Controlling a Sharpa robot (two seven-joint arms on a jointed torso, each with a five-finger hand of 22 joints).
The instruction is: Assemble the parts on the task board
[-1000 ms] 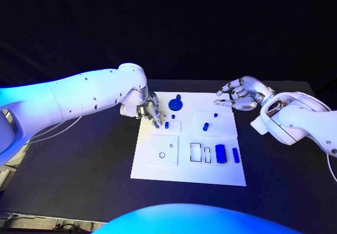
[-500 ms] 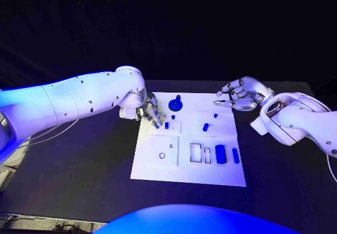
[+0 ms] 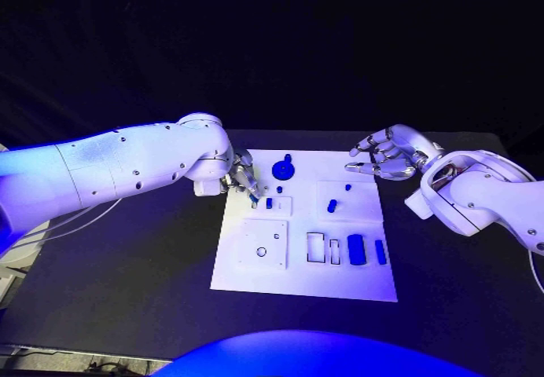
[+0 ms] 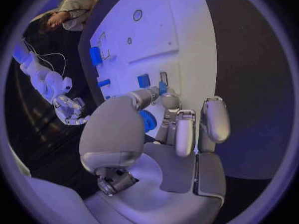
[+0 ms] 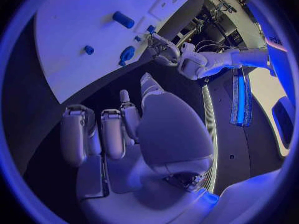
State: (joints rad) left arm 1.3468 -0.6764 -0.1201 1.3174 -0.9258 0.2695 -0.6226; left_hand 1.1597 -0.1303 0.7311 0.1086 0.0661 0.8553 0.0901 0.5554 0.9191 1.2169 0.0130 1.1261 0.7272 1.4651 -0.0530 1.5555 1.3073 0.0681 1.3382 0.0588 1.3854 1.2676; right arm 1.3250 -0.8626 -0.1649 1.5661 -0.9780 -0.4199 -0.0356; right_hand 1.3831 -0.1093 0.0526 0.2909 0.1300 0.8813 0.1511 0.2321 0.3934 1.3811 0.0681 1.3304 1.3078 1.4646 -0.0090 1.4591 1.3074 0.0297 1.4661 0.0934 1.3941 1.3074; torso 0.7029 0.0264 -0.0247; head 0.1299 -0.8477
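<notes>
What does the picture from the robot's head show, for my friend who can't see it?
A white task board lies on a black table, with small blue parts on it. The left hand reaches over the board's far left corner, and the right hand, fingers curled, hovers by its far right corner.

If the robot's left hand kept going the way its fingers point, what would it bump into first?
Probably the small blue part standing in the white square on the task board. The left hand reaches its fingertips down just beside that piece. Depth is hard to judge, so it may touch the board first.
</notes>
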